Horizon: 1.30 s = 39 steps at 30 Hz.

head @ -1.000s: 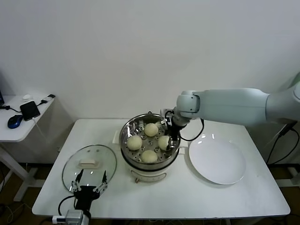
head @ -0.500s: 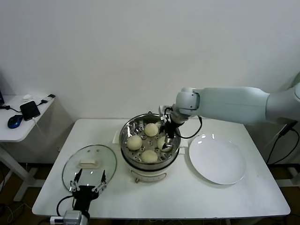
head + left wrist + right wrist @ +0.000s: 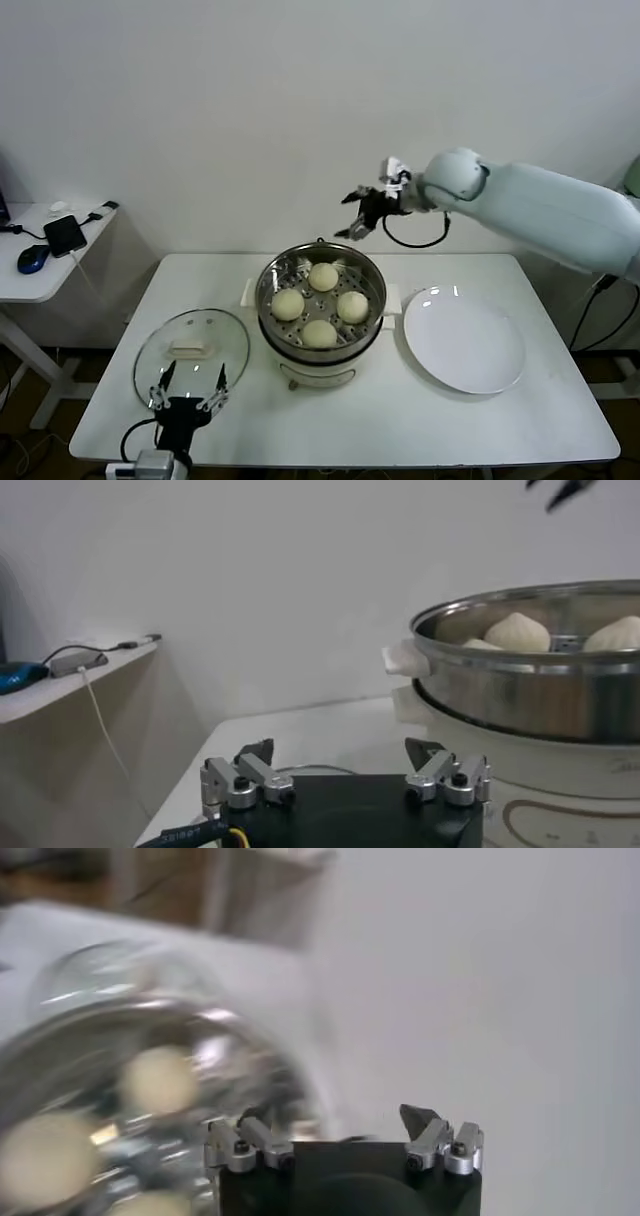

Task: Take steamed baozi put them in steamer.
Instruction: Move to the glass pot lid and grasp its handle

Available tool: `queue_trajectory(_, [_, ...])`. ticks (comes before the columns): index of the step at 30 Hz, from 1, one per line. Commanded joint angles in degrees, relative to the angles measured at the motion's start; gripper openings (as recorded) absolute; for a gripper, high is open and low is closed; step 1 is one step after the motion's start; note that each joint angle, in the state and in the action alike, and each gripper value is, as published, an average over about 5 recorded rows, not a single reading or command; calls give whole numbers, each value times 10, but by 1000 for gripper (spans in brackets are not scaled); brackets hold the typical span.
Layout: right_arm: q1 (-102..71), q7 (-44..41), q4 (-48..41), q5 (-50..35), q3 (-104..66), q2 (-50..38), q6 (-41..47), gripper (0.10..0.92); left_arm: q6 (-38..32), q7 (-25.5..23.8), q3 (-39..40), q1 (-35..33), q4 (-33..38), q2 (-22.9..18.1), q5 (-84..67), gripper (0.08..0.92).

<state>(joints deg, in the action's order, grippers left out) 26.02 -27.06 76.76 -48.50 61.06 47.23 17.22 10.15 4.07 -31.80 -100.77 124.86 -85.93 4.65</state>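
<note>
Head view is showing the right gripper (image 3: pixel 362 212) hanging wide open and empty above the steamer (image 3: pixel 320 305), four baozi (image 3: pixel 319 333) sitting below its jaws, so loading looks finished, leaving only pulling clear.

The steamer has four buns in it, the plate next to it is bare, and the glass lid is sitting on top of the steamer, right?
Not quite. The glass lid isn't on the steamer; the head view shows it lying flat on the table, on the side away from the plate. The steamer is open, with four buns inside, and the plate is bare.
</note>
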Motion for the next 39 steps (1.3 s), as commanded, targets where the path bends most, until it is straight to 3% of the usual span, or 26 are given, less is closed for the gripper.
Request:
queue_trajectory(1, [-424, 273, 61, 93, -482, -197, -77, 823, -15, 8, -3, 3, -8, 10, -11, 823])
queue_trajectory(8, [-845, 268, 114, 159, -910, -111, -132, 823, -50, 14, -1, 10, -25, 21, -14, 823])
queue_trajectory(13, [-1006, 228, 128, 207, -1030, 3, -210, 823, -78, 23, 1, 17, -46, 25, -7, 823])
queue_trajectory(18, [-1090, 214, 140, 230, -1057, 102, -273, 823, -102, 40, 0, 28, -65, 25, 34, 823])
queue_trajectory(25, [-1149, 199, 130, 263, -1017, 191, -324, 823, -123, 119, -13, 38, -91, 38, 174, 823])
queue_trajectory(33, [-1162, 228, 123, 280, -968, 215, -332, 823, -154, 197, -40, 40, -184, 92, 474, 823])
queue_trajectory(39, [-1159, 243, 136, 273, -954, 213, -310, 823, -131, 208, -31, 62, -260, 135, 605, 823])
